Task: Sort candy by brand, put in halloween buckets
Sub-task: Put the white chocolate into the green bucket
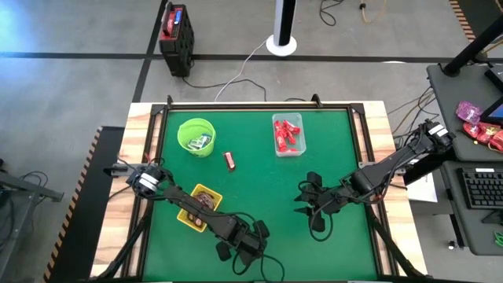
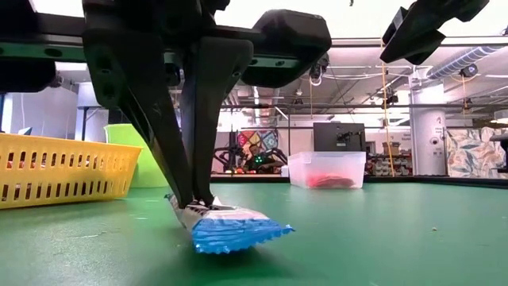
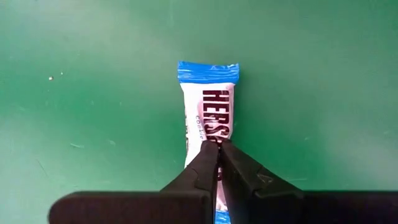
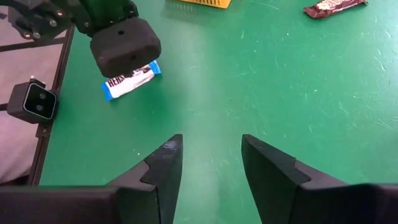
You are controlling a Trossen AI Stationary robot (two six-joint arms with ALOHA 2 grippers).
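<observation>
Near the front edge of the green table [image 1: 330,149], the left arm reaches out from the table's left side across the yellow basket [image 1: 187,216] and bends down so that the left gripper [image 1: 242,250] stands over a blue-and-white bar [image 3: 208,106]. Its two dark fingers [image 2: 186,135] come down steeply and are pinched together on the wrapper, near the middle of the bar; the low view shows the bar tipped, its crimped blue end resting on the mat while the held part is off the surface. The right arm comes in from the table's right side, folded low, with the right gripper [image 1: 310,206] held above bare mat well apart from the left one; its fingers [image 4: 163,165] stand apart with nothing between them, and its wrist view looks toward the bar and the left gripper's body above it. A single dark brown bar [image 1: 229,160] lies alone on the mat between the lime-green bucket [image 1: 196,136] and the clear tub [image 1: 288,134], touching neither. The bucket sits toward the back left and holds some wrapped pieces, the tub at back centre holds red bars [image 1: 288,137], and the yellow basket by the left arm holds dark brown bars [image 1: 206,200]. Nothing lies between the left gripper and the bar it grips.
</observation>
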